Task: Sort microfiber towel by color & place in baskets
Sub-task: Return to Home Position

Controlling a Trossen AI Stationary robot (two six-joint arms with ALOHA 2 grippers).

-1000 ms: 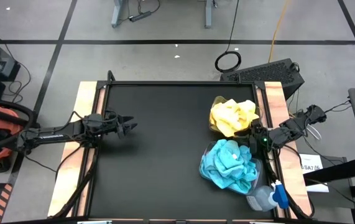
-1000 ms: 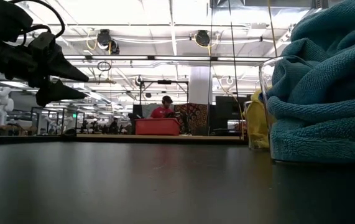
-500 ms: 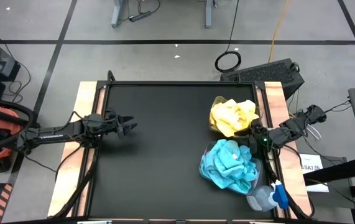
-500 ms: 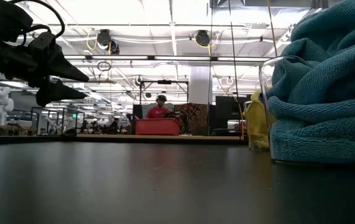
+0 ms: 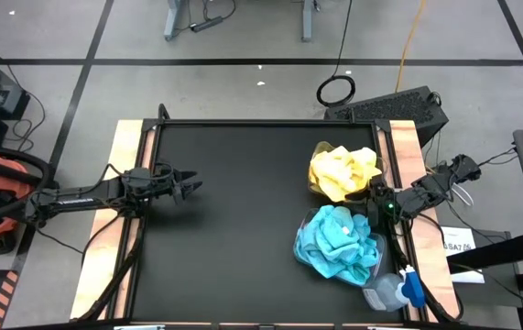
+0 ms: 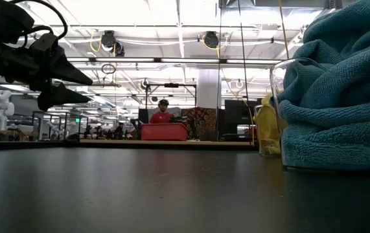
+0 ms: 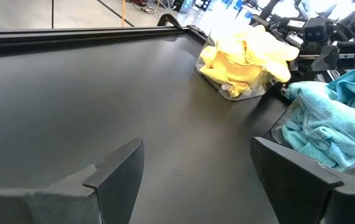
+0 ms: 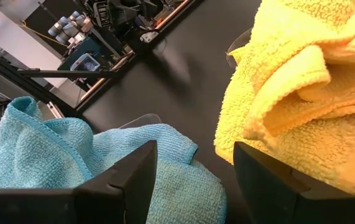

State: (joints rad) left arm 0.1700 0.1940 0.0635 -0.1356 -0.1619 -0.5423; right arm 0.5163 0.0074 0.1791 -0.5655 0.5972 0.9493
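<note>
Neatly sorted, the yellow microfiber towels (image 5: 342, 170) overfill one clear basket (image 7: 230, 92) and the teal-blue towels (image 5: 339, 242) the other basket (image 6: 277, 81), side by side along the right of the black table (image 5: 243, 211). The right gripper (image 5: 374, 203) hovers at the table's right edge between the two heaps, fingers spread and empty. The left gripper (image 5: 192, 186), likewise spread, hangs over the table's left side, well apart from both baskets.
</note>
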